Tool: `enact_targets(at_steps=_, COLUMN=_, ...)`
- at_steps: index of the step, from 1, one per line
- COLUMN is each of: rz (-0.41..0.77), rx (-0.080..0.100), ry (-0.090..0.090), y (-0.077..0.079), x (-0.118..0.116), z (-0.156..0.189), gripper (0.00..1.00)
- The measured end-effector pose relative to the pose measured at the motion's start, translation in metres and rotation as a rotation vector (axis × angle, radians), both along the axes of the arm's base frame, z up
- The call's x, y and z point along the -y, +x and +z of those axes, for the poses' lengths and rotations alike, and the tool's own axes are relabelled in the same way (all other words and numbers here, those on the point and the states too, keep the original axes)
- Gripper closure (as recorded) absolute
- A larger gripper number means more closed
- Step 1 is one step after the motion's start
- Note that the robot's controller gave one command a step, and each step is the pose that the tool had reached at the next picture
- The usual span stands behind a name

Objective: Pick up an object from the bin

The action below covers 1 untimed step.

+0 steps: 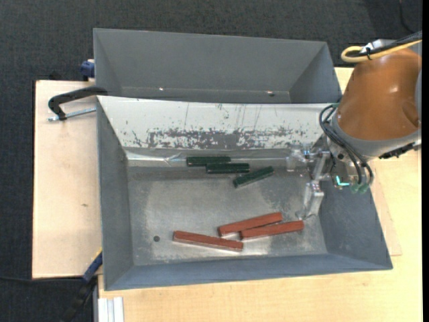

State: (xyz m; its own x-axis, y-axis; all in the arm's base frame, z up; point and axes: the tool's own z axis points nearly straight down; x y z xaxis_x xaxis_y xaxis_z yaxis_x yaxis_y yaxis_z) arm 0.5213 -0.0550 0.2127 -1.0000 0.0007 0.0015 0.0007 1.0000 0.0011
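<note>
**A:** Where is the gripper (310, 205)?

**B:** It is low in the right part of the grey metal bin (111, 200), hanging below the arm's orange cover (382, 99). Its tip is just above the right end of a long, flat red-brown stick (271, 230), which lies on the floor near the front right.

**A:** Has it got hold of that stick?

**B:** I see nothing in its grasp. I cannot tell how far open it is, or whether it touches the stick.

**A:** What lies around it?

**B:** A second red-brown stick (251, 225) lies alongside the first, on its far side and close against it. A third red-brown stick (208, 240) lies further left, with its right end reaching the left ends of that pair. Well apart from these, three dark green sticks (228, 169) lie in a loose row by the far wall. The rightmost of the three is tilted.
</note>
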Motion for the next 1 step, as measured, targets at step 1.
enact_targets(at_steps=1, rz=0.001, rx=0.004, ry=-0.001, y=0.0011, x=-0.0002, z=0.0019, gripper=0.00)
